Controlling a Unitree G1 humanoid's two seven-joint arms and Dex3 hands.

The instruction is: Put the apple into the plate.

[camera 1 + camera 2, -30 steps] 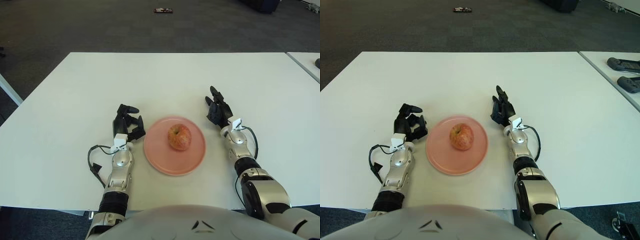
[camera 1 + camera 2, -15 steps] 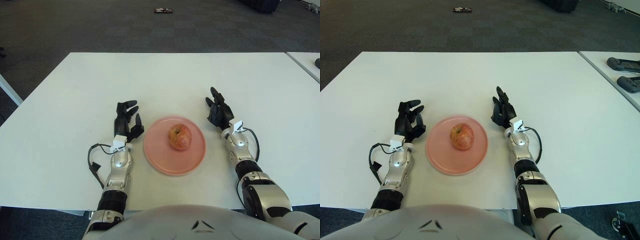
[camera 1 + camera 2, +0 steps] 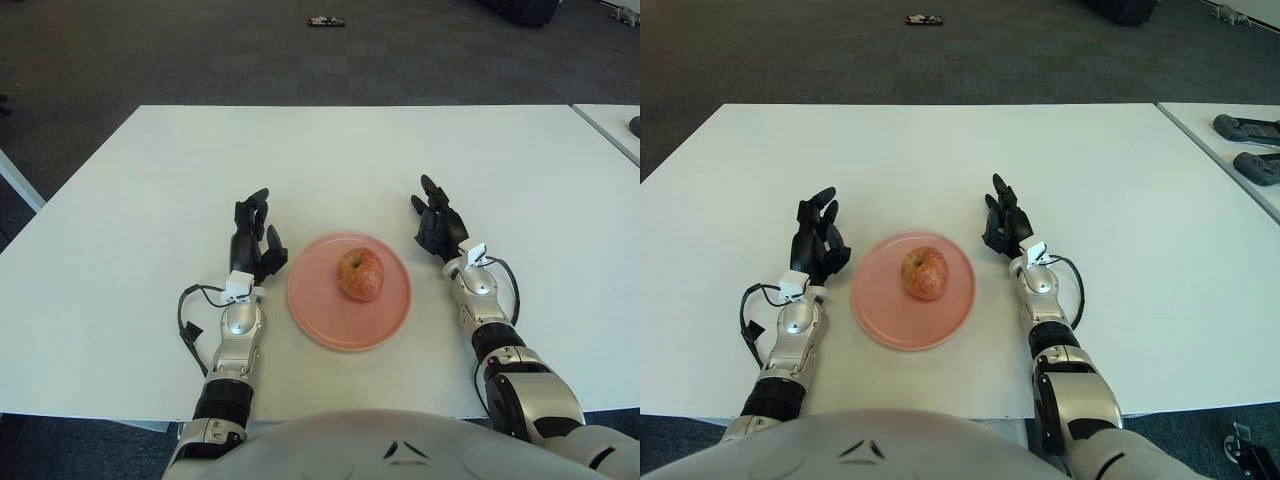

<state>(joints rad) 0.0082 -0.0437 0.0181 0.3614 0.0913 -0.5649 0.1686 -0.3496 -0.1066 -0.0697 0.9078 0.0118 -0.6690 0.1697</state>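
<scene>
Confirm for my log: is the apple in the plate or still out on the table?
In. The apple sits near the middle of the pink plate, with the left hand and right hand open either side, touching neither.

Matt white table [image 3: 330,160], smooth pink plate [image 3: 325,320], glossy apple [image 3: 359,274]

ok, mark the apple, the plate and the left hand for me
apple [image 3: 359,275], left eye view, centre of the fruit
plate [image 3: 325,325], left eye view, bare near-left rim
left hand [image 3: 253,243], left eye view, palm area
</scene>
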